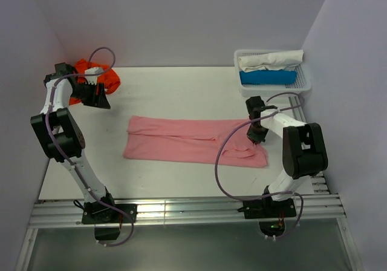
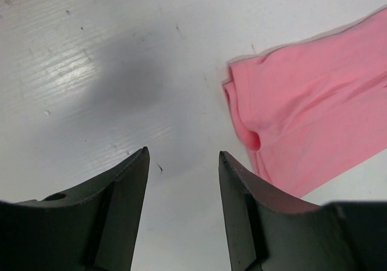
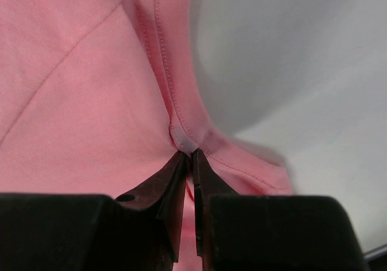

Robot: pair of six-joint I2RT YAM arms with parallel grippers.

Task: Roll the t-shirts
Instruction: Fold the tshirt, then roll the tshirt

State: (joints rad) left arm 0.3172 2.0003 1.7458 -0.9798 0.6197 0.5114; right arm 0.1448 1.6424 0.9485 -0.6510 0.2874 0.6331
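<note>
A light pink t-shirt (image 1: 187, 140) lies folded into a long flat strip across the middle of the table. My right gripper (image 1: 256, 133) is at its right end, shut on the hemmed edge of the pink t-shirt (image 3: 91, 101). A bright orange t-shirt (image 1: 106, 78) lies crumpled at the far left corner. My left gripper (image 1: 100, 97) is open and empty beside the orange t-shirt, above bare table. The left wrist view shows the pink t-shirt's left end (image 2: 314, 101) to the right of the open left gripper (image 2: 183, 156).
A white lattice basket (image 1: 305, 84) stands at the far right corner, holding a white cloth (image 1: 269, 60) and a blue cloth (image 1: 266, 77). Purple walls enclose the table at back and sides. A metal rail (image 1: 181, 210) runs along the near edge.
</note>
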